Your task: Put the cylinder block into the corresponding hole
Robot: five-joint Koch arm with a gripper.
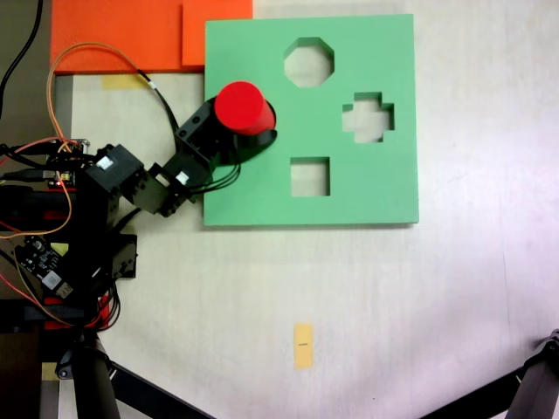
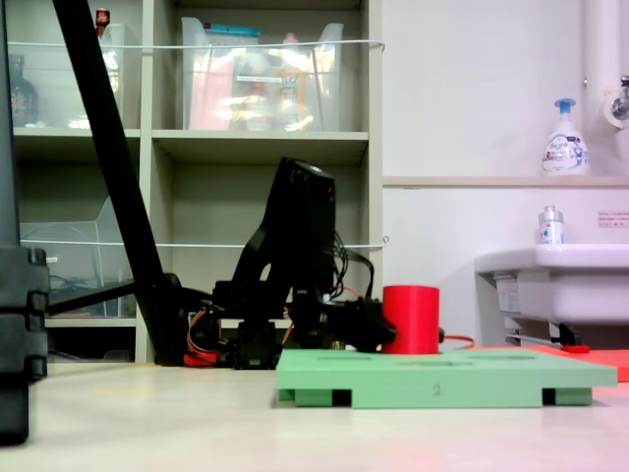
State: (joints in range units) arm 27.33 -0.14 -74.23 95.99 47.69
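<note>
Pale tabletop (image 1: pixel 262 297) is seen from above in the first exterior view, carrying a square green foam board (image 1: pixel 384 188) with octagonal (image 1: pixel 308 62), cross-shaped (image 1: pixel 368 117) and square (image 1: pixel 309 176) cutouts. The cylinder block (image 1: pixel 244 107), bright red, is shown near the board's left edge, gripped by the black gripper (image 1: pixel 249 140), whose jaws are closed around its sides. The round hole cannot be seen; it may lie under the block. In the second exterior view, the block (image 2: pixel 411 319) is seen upright, its base at the board's top surface (image 2: pixel 442 379). Shelving (image 2: pixel 197 147) and a sink (image 2: pixel 550 280) are visible behind.
</note>
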